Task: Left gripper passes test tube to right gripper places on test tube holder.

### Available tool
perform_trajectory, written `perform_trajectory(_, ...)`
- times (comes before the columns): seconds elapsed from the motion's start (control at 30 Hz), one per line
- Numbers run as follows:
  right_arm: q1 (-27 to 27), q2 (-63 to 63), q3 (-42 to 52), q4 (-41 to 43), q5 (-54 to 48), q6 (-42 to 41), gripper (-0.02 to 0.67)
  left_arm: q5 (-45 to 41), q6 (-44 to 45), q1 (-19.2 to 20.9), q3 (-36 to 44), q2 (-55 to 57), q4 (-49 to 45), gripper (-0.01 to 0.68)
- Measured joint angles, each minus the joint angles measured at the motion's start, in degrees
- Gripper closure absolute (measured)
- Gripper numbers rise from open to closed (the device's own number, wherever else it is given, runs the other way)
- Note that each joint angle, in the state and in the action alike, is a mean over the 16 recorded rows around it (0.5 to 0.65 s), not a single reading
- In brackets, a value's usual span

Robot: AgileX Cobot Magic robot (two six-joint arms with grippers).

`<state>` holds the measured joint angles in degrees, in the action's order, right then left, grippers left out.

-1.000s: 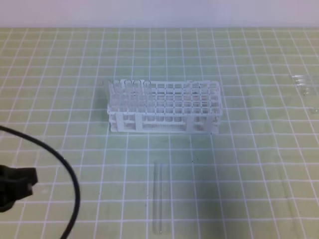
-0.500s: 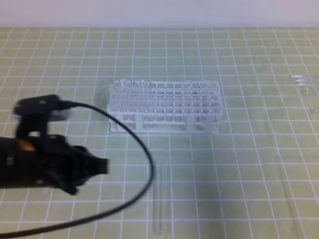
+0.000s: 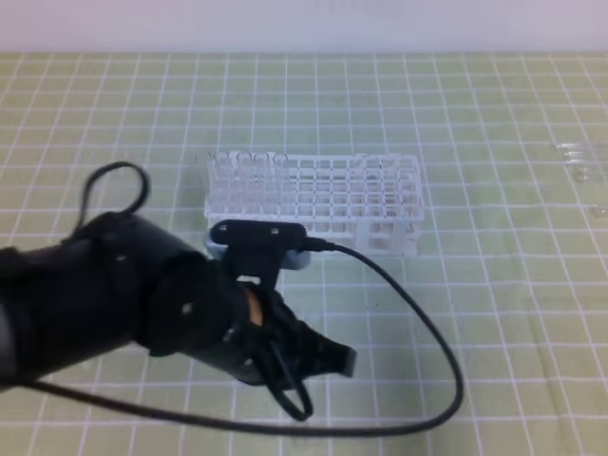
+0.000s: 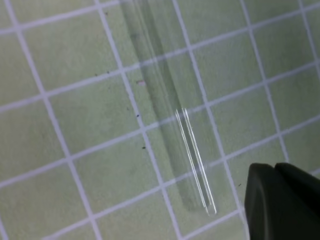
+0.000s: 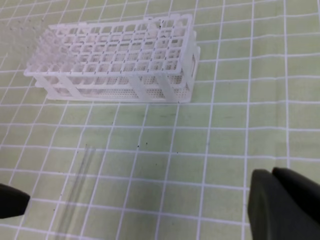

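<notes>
The test tube lies flat on the green grid mat, clear and thin, with its rounded end toward my left gripper. That gripper is shut and empty, just right of the tube's end and apart from it. From above, the left gripper and its dark arm cover the tube. The white test tube holder stands behind, with clear tubes in its left end. The right wrist view shows the holder, the tube and my right gripper, shut and empty, well right of the tube.
A black cable loops from the left wrist module across the mat in front of the holder. Clear glassware lies at the far right edge. The left fingertip pokes in at the right wrist view's left edge.
The left arm has swept in from the left edge toward the middle and now covers the tube in the overhead view. The holder and tube have not moved.
</notes>
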<state>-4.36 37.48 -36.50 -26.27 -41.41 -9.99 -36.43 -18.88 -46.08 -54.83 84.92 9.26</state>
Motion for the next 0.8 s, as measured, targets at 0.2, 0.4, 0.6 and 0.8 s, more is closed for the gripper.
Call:
perform_trajectory(0.2,-0.28,0.04,0.0,0.09,-0.08,-0.07,0.664,-3.62,-3.13,-2.49,-4.26,4.64,-3.17,0.674)
perform_trajectory(0.4,-0.56,0.04,0.0,0.22,-0.08,-0.15,0.664,-6.39,-1.23,-2.96,-6.55,7.09,-3.58,0.65)
perform_trajectory(0.6,-0.68,0.04,0.0,0.36,-0.02,-0.19,0.664,-7.79,1.48,-2.99,-7.2,7.66,-3.45,0.53)
perform_trajectory(0.8,-0.68,0.04,0.0,0.41,0.01,-0.19,0.664,-6.98,2.59,-2.99,-7.25,7.62,-3.07,0.35)
